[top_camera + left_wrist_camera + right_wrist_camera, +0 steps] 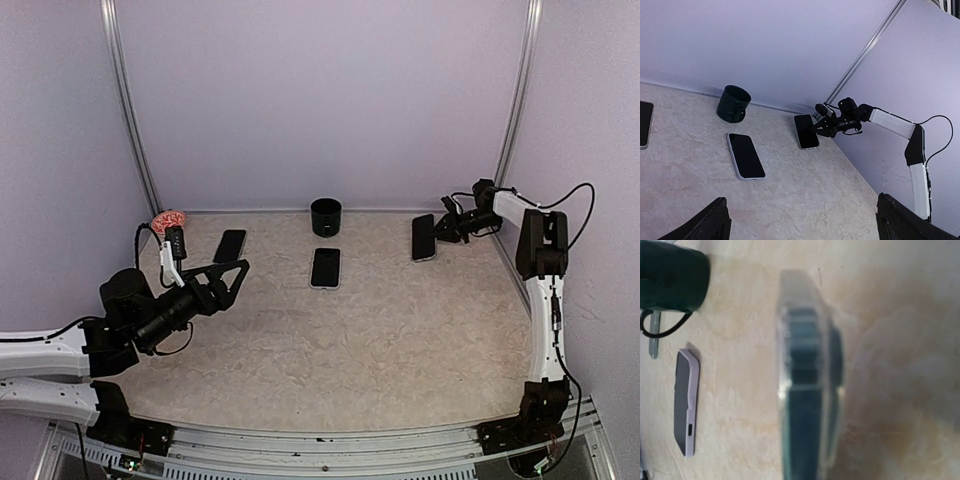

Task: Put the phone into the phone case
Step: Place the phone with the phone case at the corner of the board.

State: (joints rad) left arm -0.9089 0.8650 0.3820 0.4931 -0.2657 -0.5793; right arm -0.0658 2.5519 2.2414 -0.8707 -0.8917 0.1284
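**Top external.** Right gripper (447, 228) is closed on the held phone (424, 238) at the far right of the table (380, 340). The slab is tipped up on its lower end, which is at or just above the surface. Left gripper (208, 272) hovers near the left side with jaws wide apart, gripping nothing. 2 more dark slabs lie flat: the centre phone (325, 268) and the left phone (230, 245).
Judgement: the step in hand is pick-and-carry, and insertion is not yet begun. I cannot tell which slab is the empty case.

**Left wrist.** All 3 slabs show a dark face with a pale rim. The held phone is well apart from the centre phone. The mug (326, 216) stands just behind the centre phone.
Judgement: the next move calls for keeping the held phone at the far right, then opening the right gripper there. The left arm is free to brace.

**Right wrist.** The held phone appears edge-on and blurred, with a rim that looks translucent. Possibly it is itself the case.
Obstacles: the mug crowds the far side of the centre phone. A red object (167, 219) sits in the far left corner, clear of the path.
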